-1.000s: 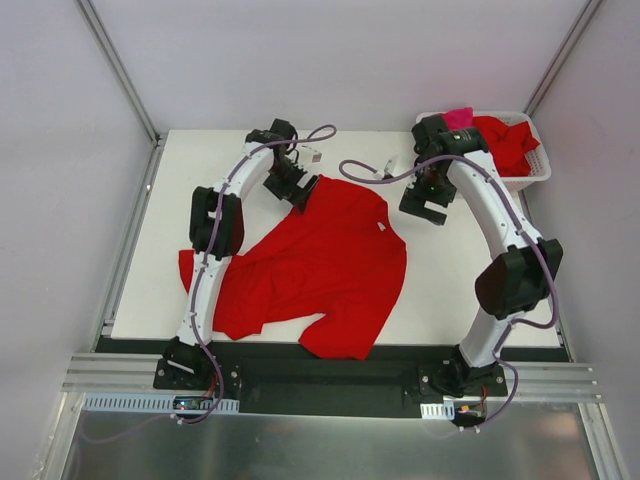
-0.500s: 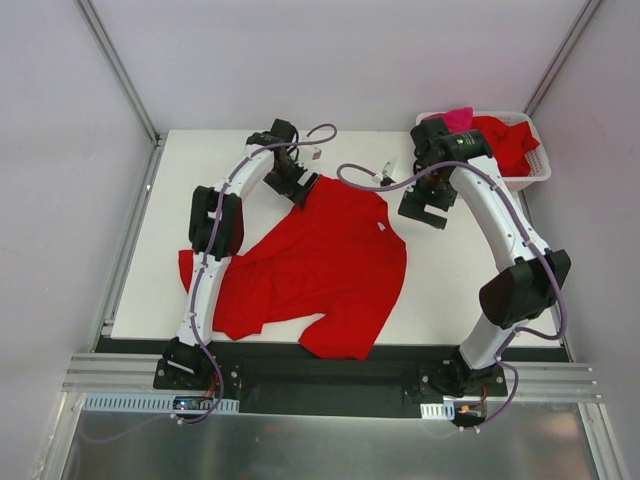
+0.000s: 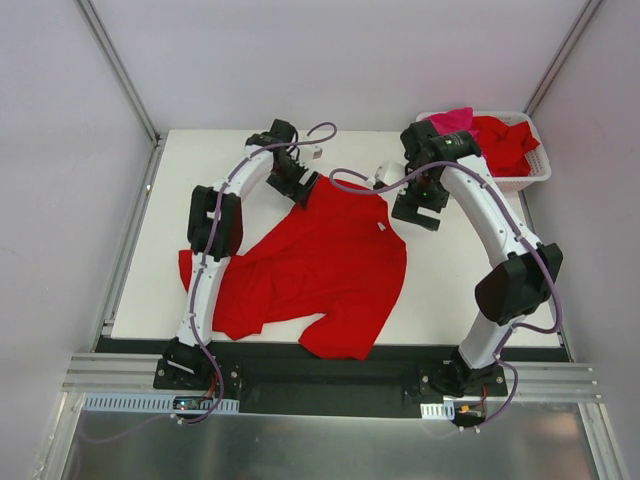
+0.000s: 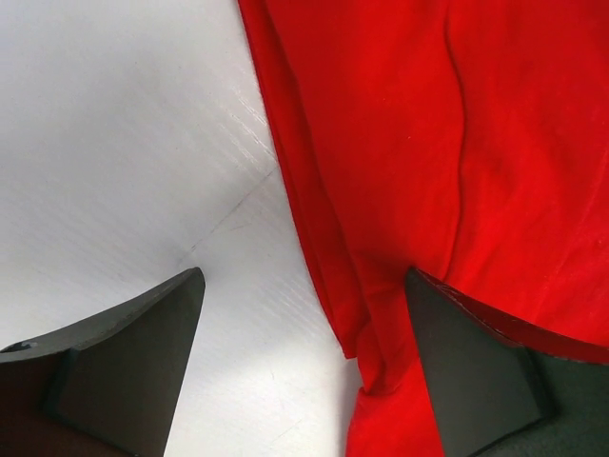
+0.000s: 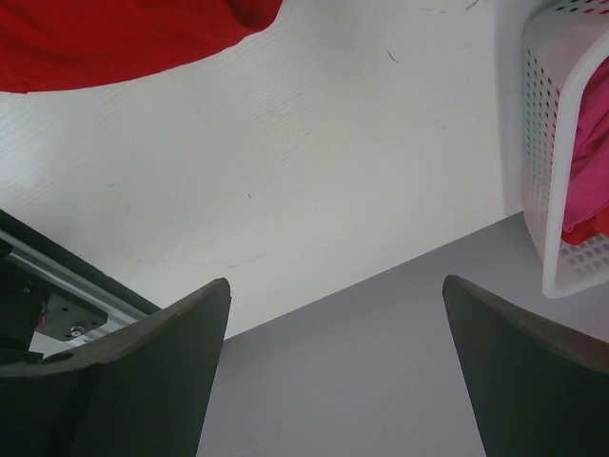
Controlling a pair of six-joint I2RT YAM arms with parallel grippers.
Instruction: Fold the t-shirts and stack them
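One red t-shirt [image 3: 320,260] lies spread and rumpled on the white table [image 3: 450,290]. My left gripper [image 3: 302,188] sits low at its far left corner. In the left wrist view the left gripper [image 4: 303,274] is open astride the shirt's folded edge [image 4: 333,257], one finger [image 4: 476,362] over cloth and the other over bare table. My right gripper [image 3: 418,210] hovers open and empty right of the shirt's neck. The right wrist view shows this gripper [image 5: 335,281] with only table and wall between its fingers. More t-shirts, red [image 3: 505,140] and magenta [image 3: 458,118], are heaped in the basket.
The white slotted basket [image 3: 543,170] stands at the table's far right corner and also appears at the right of the right wrist view, basket [image 5: 552,143]. Grey walls and metal frame posts close in the table on three sides. Both arm bases sit at the near edge.
The right arm has swung left, nearer the shirt's neck. The left gripper has settled at the shirt's far corner and its jaws have narrowed a little.
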